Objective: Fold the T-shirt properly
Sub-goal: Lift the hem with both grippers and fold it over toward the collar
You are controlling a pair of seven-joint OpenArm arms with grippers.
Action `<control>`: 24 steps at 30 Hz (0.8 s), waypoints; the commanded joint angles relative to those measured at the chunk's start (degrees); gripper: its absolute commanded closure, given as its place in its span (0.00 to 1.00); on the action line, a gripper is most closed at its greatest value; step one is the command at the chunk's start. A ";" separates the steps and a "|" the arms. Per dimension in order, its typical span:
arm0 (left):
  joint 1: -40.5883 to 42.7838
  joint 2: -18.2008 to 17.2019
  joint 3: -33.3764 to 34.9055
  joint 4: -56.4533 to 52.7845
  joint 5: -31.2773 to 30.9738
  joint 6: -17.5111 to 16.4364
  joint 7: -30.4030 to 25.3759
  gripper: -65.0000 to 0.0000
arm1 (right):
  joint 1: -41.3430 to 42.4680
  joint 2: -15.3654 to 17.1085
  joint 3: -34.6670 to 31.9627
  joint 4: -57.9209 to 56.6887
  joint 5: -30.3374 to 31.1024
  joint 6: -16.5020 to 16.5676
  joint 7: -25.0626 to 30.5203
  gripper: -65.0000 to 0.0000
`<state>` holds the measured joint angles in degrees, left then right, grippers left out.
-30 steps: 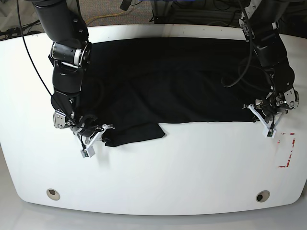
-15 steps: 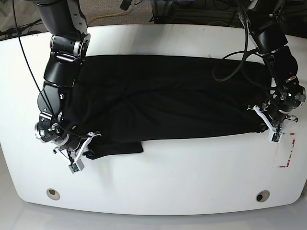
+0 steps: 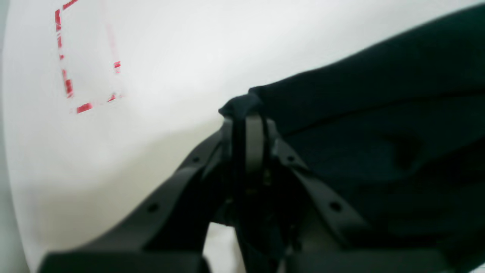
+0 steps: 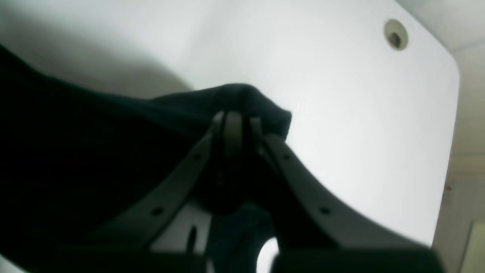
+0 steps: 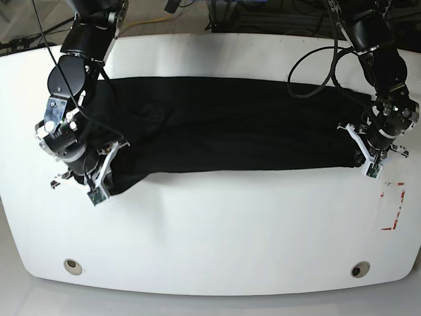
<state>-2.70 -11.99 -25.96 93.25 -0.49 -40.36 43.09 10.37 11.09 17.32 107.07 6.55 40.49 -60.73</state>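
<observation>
- T-shirt [image 5: 230, 125]: plain black, soft matte cloth, no print. Lies as a long, wide band across the far half of the table, near edge almost straight, shallow creases running along its length. One end bunches into a rounded lump at the base view's left; the other tapers to a pinched corner at that view's right.
- Left gripper [image 3: 246, 113]: dark curved fingers pressed together, clamped on a small puckered tip of the T-shirt's corner.
- Right gripper [image 4: 235, 117]: same dark fingers, closed tight on a thick rounded fold of the T-shirt's edge.
- Table [image 5: 230, 230]: smooth glossy white top with rounded corners; two round grommet holes near the front edge, one shown at [image 4: 395, 35].
- Red marks [image 3: 68, 76]: broken dashes forming a rough rectangle on the table, near the left gripper, apart from the cloth.
</observation>
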 commanded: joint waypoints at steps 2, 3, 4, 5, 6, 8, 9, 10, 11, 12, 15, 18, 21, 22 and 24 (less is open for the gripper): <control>3.89 -0.98 -0.29 5.25 0.01 0.36 -0.94 1.00 | -7.51 -0.67 0.66 8.32 -0.35 -0.49 0.47 1.00; 4.94 -0.98 -0.29 5.87 0.01 0.36 -0.94 1.00 | -9.45 -1.20 1.98 8.85 -0.35 -0.49 0.47 1.00; 6.17 -0.98 -0.29 6.40 0.01 0.36 -0.94 1.00 | -11.03 -2.08 3.47 8.93 -0.26 -0.49 0.47 1.00; 7.31 -0.98 -0.29 6.92 0.01 0.36 -0.94 1.00 | -12.26 -3.14 4.96 9.02 0.00 -0.49 0.47 1.00; 8.28 -0.98 -0.37 7.10 0.01 0.36 -0.94 1.00 | -13.40 -3.93 6.90 9.02 0.71 -0.49 0.47 1.00; 10.48 -1.33 -0.46 7.19 0.01 0.36 -0.94 1.00 | -16.66 -4.98 11.91 9.02 4.84 -0.49 0.47 1.00; 11.45 -1.33 -0.55 7.45 0.01 0.36 -0.94 1.00 | -18.15 -4.89 13.23 8.93 7.04 -0.49 0.47 1.00; 12.59 -1.42 -0.55 7.63 0.01 0.36 -0.94 1.00 | -19.73 -4.89 14.37 8.93 9.32 -0.49 0.47 1.00; 13.56 -1.42 -0.55 7.63 0.01 0.36 -0.94 1.00 | -20.88 -4.98 14.99 8.93 10.64 -0.49 0.47 1.00; 14.17 -1.42 -0.55 7.63 0.01 0.36 -0.94 1.00 | -22.02 -5.07 15.43 8.93 11.87 -0.49 0.47 1.00; 15.75 -1.42 -0.46 7.63 0.36 0.36 -0.94 0.99 | -25.01 -5.42 15.87 8.41 14.07 -0.49 0.47 0.91; 16.63 -1.42 -0.37 7.45 0.36 0.36 -0.94 0.99 | -25.62 -6.56 16.13 5.77 13.81 -0.49 0.55 0.81; 16.72 -1.42 -0.29 6.84 0.45 0.36 -0.94 0.91 | -25.36 -7.00 17.62 1.72 12.14 -0.49 1.43 0.68; 16.90 -1.42 -0.29 6.22 0.45 0.36 -0.94 0.81 | -25.36 -7.00 18.24 0.23 11.70 -0.49 2.14 0.62; 16.99 -1.59 -0.29 5.43 0.45 0.36 -0.94 0.57 | -25.36 -6.74 19.82 -1.88 11.70 -0.49 3.63 0.51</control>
<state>14.44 -12.60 -26.09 98.96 -0.01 -40.47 42.74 -15.35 3.38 34.68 107.70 18.68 40.07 -60.05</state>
